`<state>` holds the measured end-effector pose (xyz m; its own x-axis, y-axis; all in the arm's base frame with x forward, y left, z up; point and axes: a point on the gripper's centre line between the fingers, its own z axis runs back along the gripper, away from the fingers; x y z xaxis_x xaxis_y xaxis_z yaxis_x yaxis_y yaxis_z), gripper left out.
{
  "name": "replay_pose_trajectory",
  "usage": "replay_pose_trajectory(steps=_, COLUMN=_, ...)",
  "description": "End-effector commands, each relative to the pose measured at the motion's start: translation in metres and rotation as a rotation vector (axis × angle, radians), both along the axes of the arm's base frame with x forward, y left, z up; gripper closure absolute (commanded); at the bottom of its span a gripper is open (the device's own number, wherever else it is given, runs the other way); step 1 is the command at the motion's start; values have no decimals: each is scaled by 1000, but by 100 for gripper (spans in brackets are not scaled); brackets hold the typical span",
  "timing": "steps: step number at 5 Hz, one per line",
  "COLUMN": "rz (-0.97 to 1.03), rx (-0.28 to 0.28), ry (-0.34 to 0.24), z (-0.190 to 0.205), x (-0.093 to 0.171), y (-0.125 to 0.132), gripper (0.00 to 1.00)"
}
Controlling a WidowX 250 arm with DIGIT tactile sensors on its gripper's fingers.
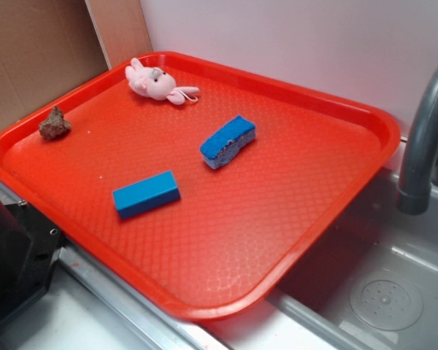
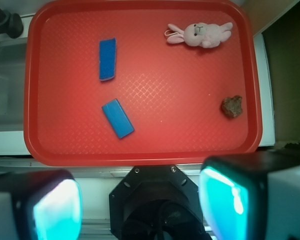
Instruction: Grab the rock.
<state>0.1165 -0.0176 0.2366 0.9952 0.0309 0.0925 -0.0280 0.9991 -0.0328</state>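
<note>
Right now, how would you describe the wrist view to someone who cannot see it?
A red tray seen from above holds a rock, pink plush bunny, blue block and blue sponge. Two open fingers frame the bottom, touching nothing.

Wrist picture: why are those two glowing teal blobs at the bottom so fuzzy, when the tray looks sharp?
Wrist view: the fingers sit too close to the lens, so they blur, while the tray and rock are in focus. Exterior view: even, soft light, with only faint shadows under the rock.
</note>
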Motion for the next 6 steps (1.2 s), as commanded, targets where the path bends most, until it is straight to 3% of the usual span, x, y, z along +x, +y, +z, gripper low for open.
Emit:
replay_pose_trajectory(steps=1, rz=0, rx=0, ry=0, z=0, x=0, y=0, gripper=0)
replay_pose_trajectory(steps=2, rz=244, rx=102, ry=107, z=-50, x=25, y=50, gripper=0)
replay_pose_trajectory(steps=3, rz=496, rx=82, ry=74, z=-99, x=37, y=93, gripper=0)
replay_pose_trajectory(steps=4, rz=756, rx=118, ry=-62, z=-139, x=58, y=118, gripper=0)
replay_pose_trajectory(steps=5, rz=1010, rx=91, ry=-118, z=-158, x=54, y=123, gripper=0)
replay_pose_trajectory(steps=6, rz=1260, rx=85, ry=-90, z=-176, x=52, y=136, gripper=0)
